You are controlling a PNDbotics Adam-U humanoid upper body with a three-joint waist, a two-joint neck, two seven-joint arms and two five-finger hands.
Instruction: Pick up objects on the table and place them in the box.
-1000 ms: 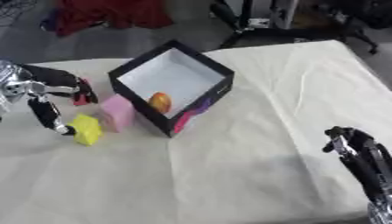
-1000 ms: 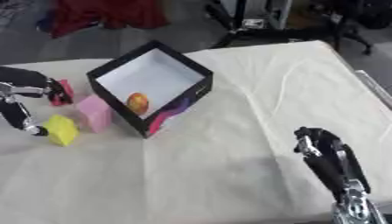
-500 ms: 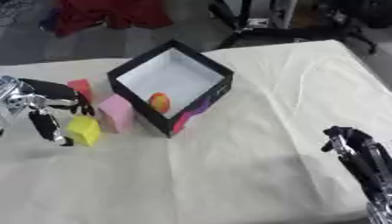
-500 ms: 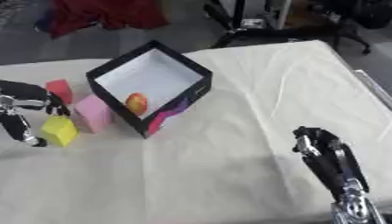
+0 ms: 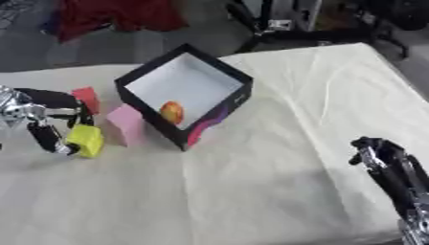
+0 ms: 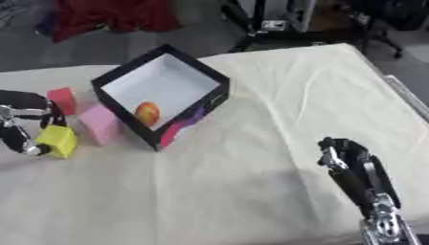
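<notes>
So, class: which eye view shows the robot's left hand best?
The left eye view: the left hand shows with its wrist beside the yellow block. The right eye view cuts it off at the picture's edge.

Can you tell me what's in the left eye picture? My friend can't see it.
The robot's left hand curls its fingers around a yellow block beside a pink block and a red block. A black box holds an orange ball.
</notes>
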